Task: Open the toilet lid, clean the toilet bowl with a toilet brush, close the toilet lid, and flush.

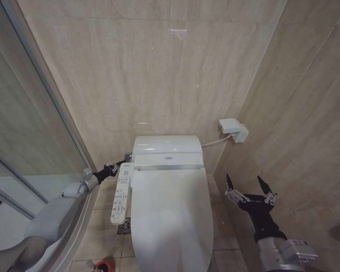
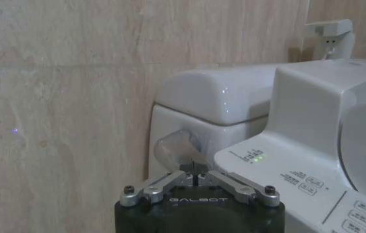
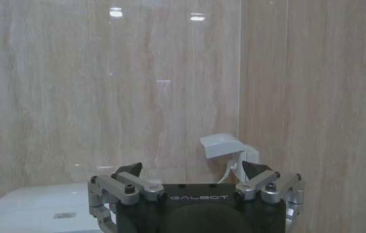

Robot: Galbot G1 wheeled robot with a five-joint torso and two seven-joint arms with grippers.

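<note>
The white toilet lid (image 1: 171, 218) lies shut over the seat, so the toilet bowl is hidden. My left gripper (image 1: 111, 168) is at the left side of the tank (image 1: 166, 145), beside the control panel (image 1: 122, 194). In the left wrist view its fingers (image 2: 194, 171) are shut together just before the chrome flush lever (image 2: 175, 145) on the tank's side (image 2: 170, 126); I cannot tell whether they touch it. My right gripper (image 1: 250, 186) hangs open and empty to the right of the toilet, seen open also in its wrist view (image 3: 190, 171). Of the toilet brush, the red holder (image 1: 105, 265) shows on the floor.
The glass shower enclosure (image 1: 28, 141) and its white tray close in the left side. Tiled walls stand close behind and to the right. A white wall box (image 1: 233, 130) with a cable sits right of the tank.
</note>
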